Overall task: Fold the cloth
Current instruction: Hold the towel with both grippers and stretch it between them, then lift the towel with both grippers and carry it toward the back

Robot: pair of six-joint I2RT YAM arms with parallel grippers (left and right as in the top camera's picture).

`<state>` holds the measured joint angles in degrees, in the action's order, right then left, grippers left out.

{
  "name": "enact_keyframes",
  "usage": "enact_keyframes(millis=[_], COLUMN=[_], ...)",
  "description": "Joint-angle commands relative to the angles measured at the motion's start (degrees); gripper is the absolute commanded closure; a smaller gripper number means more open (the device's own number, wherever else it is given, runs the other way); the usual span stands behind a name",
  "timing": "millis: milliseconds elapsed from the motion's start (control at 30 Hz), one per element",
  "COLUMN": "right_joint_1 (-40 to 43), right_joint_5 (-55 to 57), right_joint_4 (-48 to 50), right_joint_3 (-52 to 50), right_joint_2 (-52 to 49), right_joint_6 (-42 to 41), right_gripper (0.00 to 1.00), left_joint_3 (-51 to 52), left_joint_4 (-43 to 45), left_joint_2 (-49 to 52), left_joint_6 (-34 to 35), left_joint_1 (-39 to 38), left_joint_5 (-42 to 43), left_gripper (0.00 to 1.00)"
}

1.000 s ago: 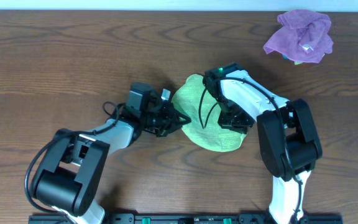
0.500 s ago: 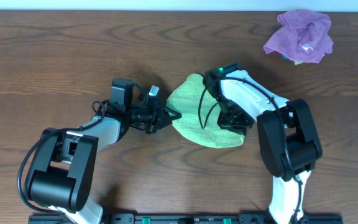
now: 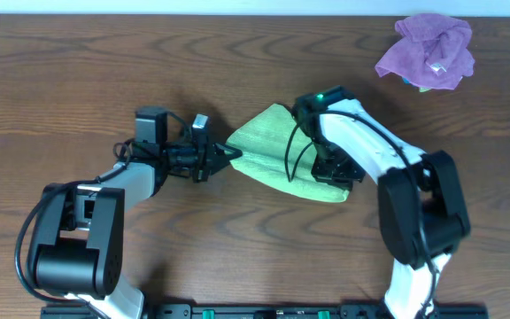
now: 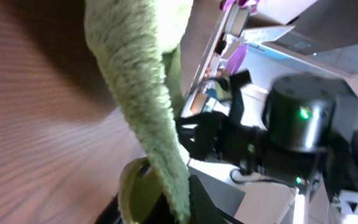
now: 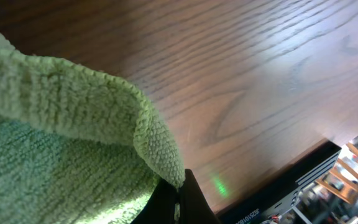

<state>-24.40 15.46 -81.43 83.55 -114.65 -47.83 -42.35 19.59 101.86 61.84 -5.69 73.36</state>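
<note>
Both claws are clamped on the lime-green cloth: the left gripper pinches its pointed corner and the right gripper pinches an edge, with the cloth spanning between them. Judgement: hold both pinches firm with even tension, and lay the held corners squarely onto the opposite edge. From overhead the right fingertips are hidden under the wrist; the white tag and any under-layers cannot be made out.

Lime-grn cloth, purple cloth, brn wood-grain table

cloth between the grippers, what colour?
Lime green; the cloth shows best in the right wrist view.
</note>
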Motion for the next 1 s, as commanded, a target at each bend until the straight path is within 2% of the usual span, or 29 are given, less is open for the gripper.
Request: enact_keyframes(millis=[0, 133, 233, 433, 600, 967], right_joint_1=[0.2, 0.2, 0.2, -1.0, -1.1, 3.2], right_joint_5=[3.4, 3.4, 3.4, 2.3, 2.7, 3.6], right_joint_4=[-0.6, -2.1, -4.0, -5.4, 0.0, 14.2], right_joint_3=[-0.2, -0.2, -0.2, -0.2, 1.4, 16.4], right_joint_2=[3.0, 3.8, 3.8, 4.1, 5.3, 5.7], right_joint_6=[-1.5, -1.9, -3.0, -3.0, -2.4, 8.4], right_gripper=[0.98, 0.95, 0.98, 0.99, 0.99, 0.99], left_joint_3=[-1.3, -1.3, -1.3, -1.3, -3.9, -22.4], left_joint_4=[-0.5, -3.8, -6.3, -6.0, -5.6, -9.2], left_joint_2=[0.3, 0.3, 0.3, 0.3, 0.3, 1.2], left_joint_6=[-3.1, -5.9, -7.9, -8.0, -7.2, -6.4], left_joint_1=[1.0, 0.6, 0.6, 0.7, 1.5, 1.6], left_joint_5=[1.1, 1.1, 1.2, 4.6, 3.7, -8.7], left_gripper=[0.94, 0.94, 0.94, 0.94, 0.94, 0.95])
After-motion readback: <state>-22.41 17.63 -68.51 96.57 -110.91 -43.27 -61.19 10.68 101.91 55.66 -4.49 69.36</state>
